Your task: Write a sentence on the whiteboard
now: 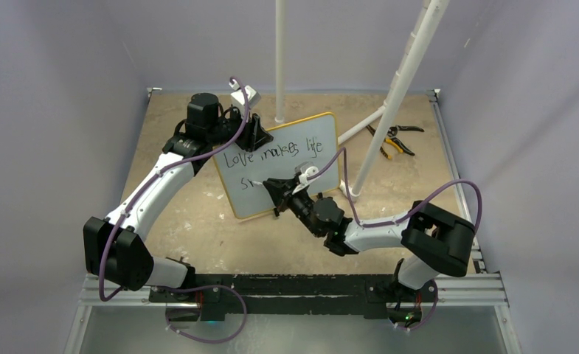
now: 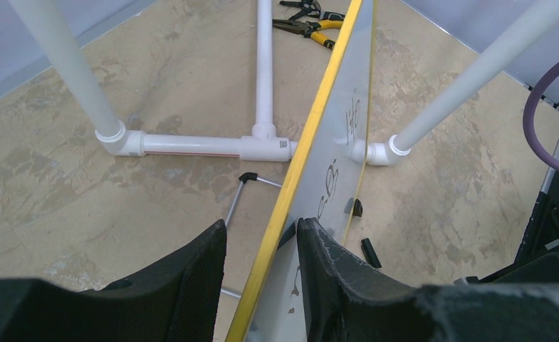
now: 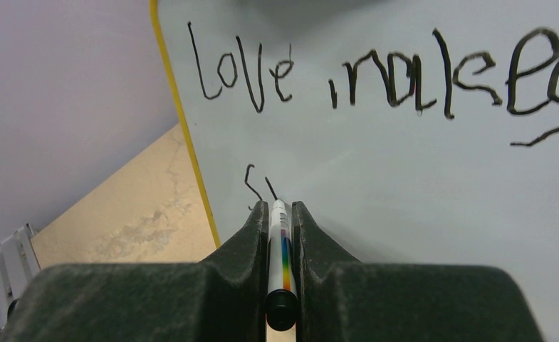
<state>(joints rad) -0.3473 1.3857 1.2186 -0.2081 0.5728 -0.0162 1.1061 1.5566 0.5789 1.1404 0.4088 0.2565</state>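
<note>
Top external view: shows the whiteboard (image 1: 264, 168) standing tilted near the middle of the table (image 1: 198, 221), just in front of the white pipe frame (image 1: 279, 59), with pliers (image 1: 394, 139) lying well apart at the far right. Reads "Love makes life" along the upper line, then an "S" and little else on the line below.

Right wrist view: finds the right gripper (image 3: 280, 208) clenched on a marker (image 3: 280, 249), both fingers tight against the barrel, tip pointing at the board just beside the "S", at the foot of a short slanted stroke. Looks like contact with the surface, though cannot confirm it from this angle.

Left wrist view: catches the left gripper (image 2: 260, 229) straddling the board's yellow edge, one finger against the written face, a thin gap showing on the back side. Cannot tell whether truly pinched or only steadying. Also shows a wire leg (image 2: 235, 199) propping the board from behind.

Judging progress: first three words done and legible; fourth word barely begun, at its second letter. Leaves the rest of that word, and any words after it, yet to write. Cannot say how many, with no wording given. Puts the job somewhat past halfway, at a guess. Leaves plenty of bare surface on the lower line toward the right for what remains. Calls for bracing the board against marker pressure.
</note>
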